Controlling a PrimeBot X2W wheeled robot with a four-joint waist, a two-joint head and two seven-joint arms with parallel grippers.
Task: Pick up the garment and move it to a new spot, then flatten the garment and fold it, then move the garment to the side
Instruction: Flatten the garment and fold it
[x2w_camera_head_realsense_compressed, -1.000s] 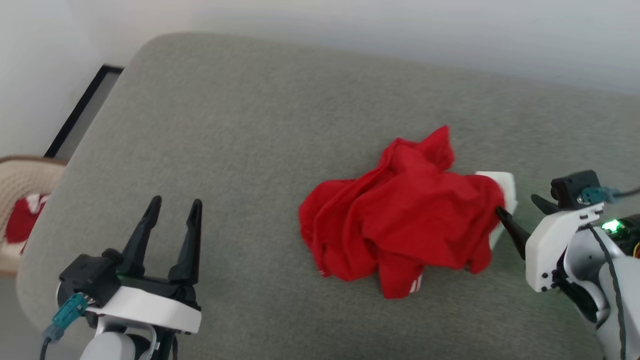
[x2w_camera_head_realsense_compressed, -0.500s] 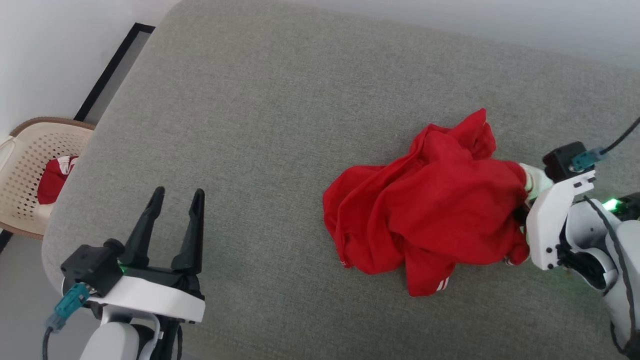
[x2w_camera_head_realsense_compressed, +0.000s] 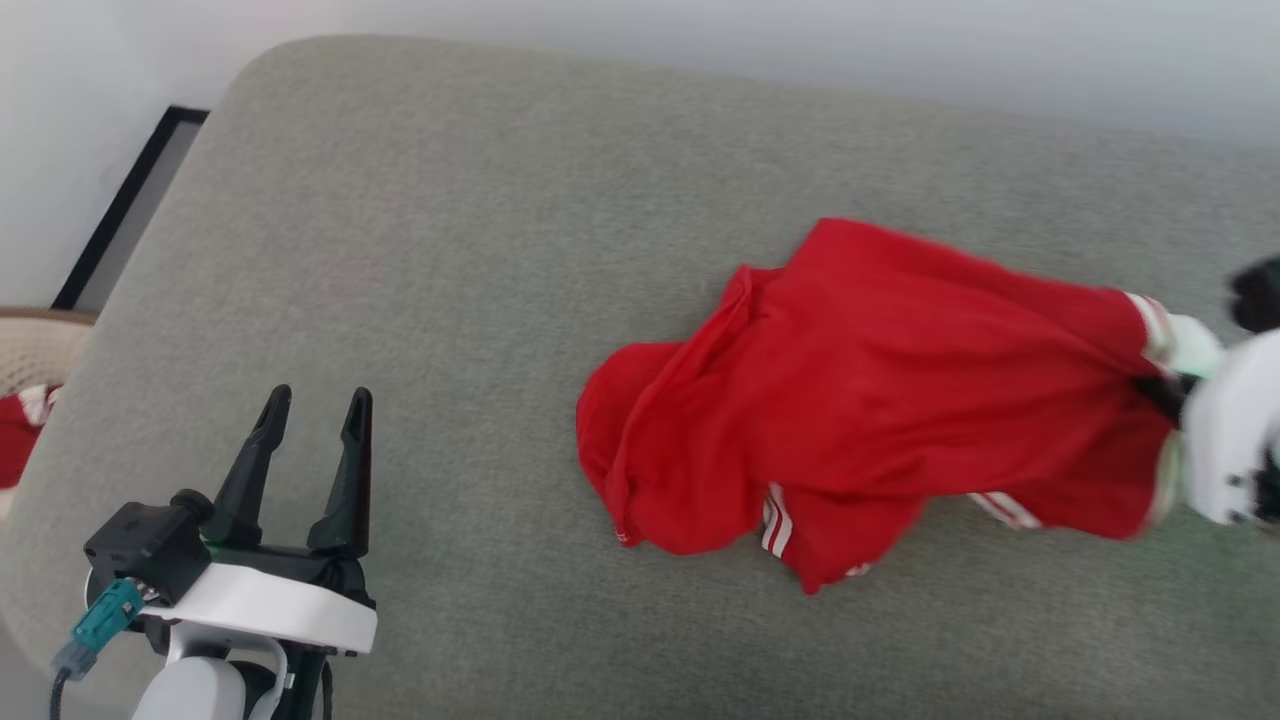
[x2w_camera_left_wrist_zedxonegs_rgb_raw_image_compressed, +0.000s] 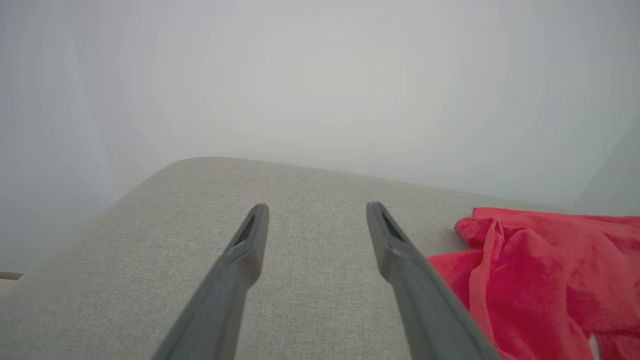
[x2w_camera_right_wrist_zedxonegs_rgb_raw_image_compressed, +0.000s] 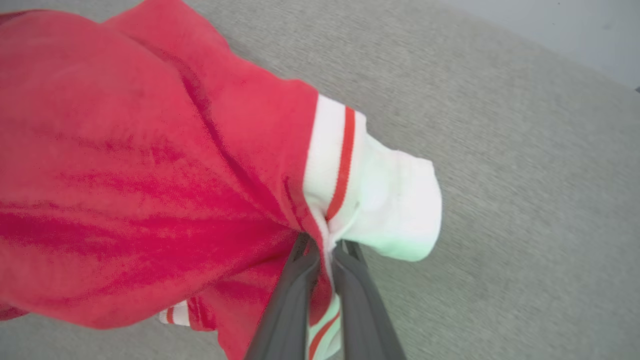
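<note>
Garment (x2w_camera_head_realsense_compressed: 860, 400): bright red, thin, limp, lying stretched over the right half of the grey cushion (x2w_camera_head_realsense_compressed: 450, 250). Probably light and slides easily. The best hold is the thicker white cuff band (x2w_camera_right_wrist_zedxonegs_rgb_raw_image_compressed: 390, 205). Right gripper (x2w_camera_right_wrist_zedxonegs_rgb_raw_image_compressed: 325, 248) is clamped on fabric beside that band, the bite apparently secure. Left gripper (x2w_camera_head_realsense_compressed: 318, 400) is spread wide, empty and well apart.

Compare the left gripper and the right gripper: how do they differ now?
The left gripper stands open and empty; the right gripper is shut on the garment beside its white cuff. The left gripper is apart from the garment; the right gripper touches it. Both have long dark fingers.
</note>
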